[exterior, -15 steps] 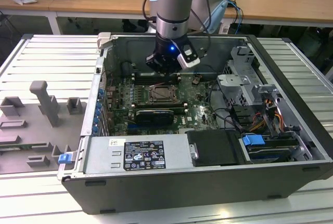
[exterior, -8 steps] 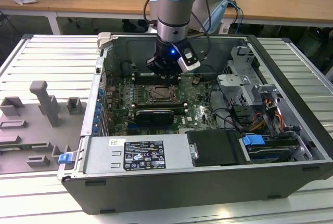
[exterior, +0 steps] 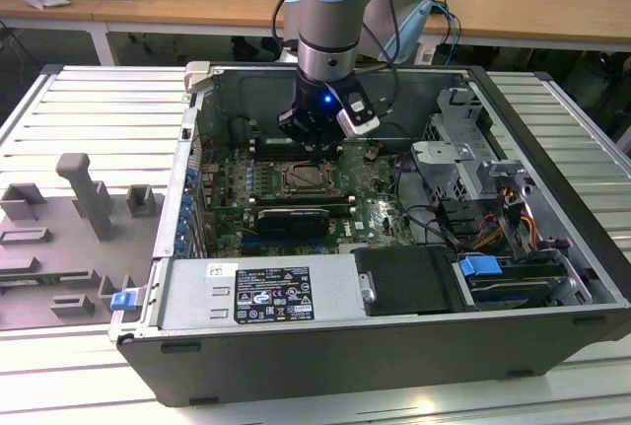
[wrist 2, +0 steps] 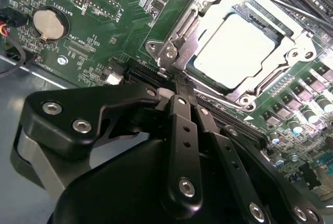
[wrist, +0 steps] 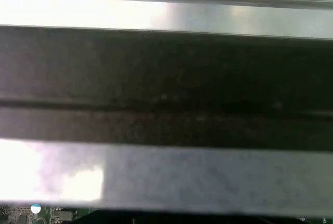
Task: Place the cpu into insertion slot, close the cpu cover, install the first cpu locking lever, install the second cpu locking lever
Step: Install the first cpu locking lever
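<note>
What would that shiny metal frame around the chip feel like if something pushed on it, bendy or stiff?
The cpu cover looks like thin sheet metal, so probably light and slightly springy. It lies flat around the cpu, so a push downward would likely meet firm resistance. Its polished surface probably lets the gripper slide.

Fine white lettering marks the motherboard [wrist 2: 104, 21]; the printed label [exterior: 261, 294] cannot be read.

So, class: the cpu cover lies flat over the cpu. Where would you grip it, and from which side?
Probably the tab at one corner of the cpu cover, coming from above: the frame lies flat around the cpu, and that tab juts out past it.
</note>
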Controlling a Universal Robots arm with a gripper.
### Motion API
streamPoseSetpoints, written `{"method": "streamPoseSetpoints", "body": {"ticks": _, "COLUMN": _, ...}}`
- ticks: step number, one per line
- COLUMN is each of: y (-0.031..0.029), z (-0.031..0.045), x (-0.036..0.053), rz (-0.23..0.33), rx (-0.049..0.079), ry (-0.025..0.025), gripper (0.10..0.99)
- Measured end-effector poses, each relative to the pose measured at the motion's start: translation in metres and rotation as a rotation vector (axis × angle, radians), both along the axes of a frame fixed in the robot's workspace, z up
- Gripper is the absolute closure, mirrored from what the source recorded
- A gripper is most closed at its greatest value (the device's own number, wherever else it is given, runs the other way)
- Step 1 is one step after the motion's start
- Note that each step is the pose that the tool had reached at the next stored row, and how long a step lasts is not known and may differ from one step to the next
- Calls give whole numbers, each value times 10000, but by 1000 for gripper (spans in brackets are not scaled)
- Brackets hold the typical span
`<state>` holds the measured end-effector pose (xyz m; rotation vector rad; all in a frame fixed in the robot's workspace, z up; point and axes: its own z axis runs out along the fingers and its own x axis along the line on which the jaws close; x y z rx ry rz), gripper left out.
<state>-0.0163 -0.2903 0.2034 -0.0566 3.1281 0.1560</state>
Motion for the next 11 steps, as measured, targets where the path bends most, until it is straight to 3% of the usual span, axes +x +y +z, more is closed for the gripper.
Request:
{"method": "streamPoseSetpoints", "body": {"ticks": 4, "y": 2, "z": 32, "x": 0, "rz": -1, "rx": -12, "ry": -4, "gripper": 980}}
{"method": "streamPoseSetpoints", "body": {"ticks": 8, "y": 0, "z": 1, "x": 2, "rz": 1, "rx": -301, "ry": 2, "gripper": 980}}
{"method": "streamPoseSetpoints", "body": {"ticks": 11, "y": 5, "z": -11, "x": 3, "rz": -1, "rx": -342, "ry": 2, "gripper": 980}}
